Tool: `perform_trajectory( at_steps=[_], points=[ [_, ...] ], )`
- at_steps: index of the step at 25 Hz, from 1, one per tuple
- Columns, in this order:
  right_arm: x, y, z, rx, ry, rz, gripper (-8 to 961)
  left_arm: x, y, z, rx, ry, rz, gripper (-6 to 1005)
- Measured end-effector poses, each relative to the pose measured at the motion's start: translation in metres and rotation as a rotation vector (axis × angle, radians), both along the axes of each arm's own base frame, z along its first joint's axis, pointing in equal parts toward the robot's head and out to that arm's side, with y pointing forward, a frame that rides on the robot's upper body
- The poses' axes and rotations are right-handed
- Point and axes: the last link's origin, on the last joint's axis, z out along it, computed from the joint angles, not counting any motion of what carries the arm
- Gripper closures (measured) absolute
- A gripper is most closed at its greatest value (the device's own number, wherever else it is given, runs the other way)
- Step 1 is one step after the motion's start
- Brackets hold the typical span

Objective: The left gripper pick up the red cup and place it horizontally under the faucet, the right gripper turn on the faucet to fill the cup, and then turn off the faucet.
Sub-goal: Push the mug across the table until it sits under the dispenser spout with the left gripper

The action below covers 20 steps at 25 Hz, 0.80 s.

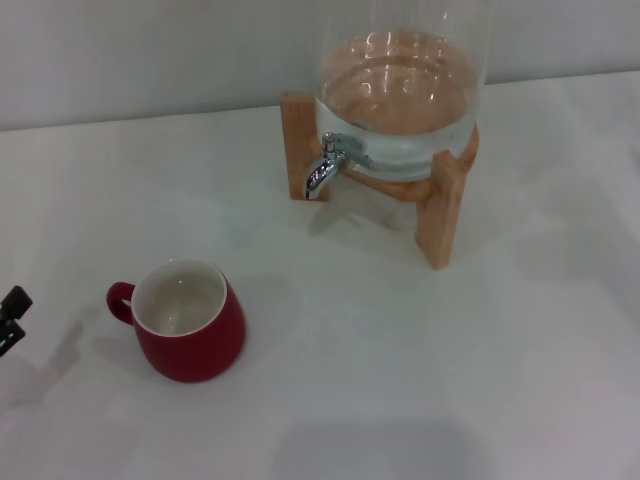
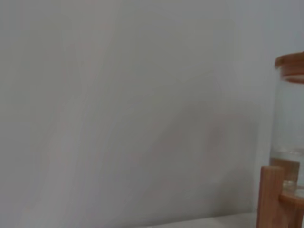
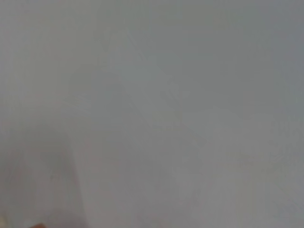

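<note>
Here, table (image 1: 420,380): white, bare around the red cup (image 1: 190,320), upright, well apart from the faucet (image 1: 325,168).
Wall (image 2: 118,104): plain pale grey.
Left gripper (image 1: 12,318): at table's left edge, open.

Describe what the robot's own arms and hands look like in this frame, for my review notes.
Very little of them shows. In the head view, only the tip of the left hand pokes in at the left edge of the white table: black, blocky, jointed-looking segments. No arm, cable or marking is visible on it. The right hand and arm are out of sight in every view, so their appearance cannot be described.
</note>
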Motion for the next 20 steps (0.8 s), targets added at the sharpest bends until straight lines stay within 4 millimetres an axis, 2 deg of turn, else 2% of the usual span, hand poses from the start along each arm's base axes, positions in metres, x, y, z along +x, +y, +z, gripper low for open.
perform_trajectory(
  at_steps=[10,20],
  points=[
    [-0.001,0.002,0.001,0.004,0.003,0.002,230,-0.004,0.018,-0.017,-0.047,0.048,0.055,128],
    [0.000,0.002,0.000,0.007,0.008,0.000,230,-0.010,0.024,-0.022,-0.059,0.095,0.092,129]
  ],
)
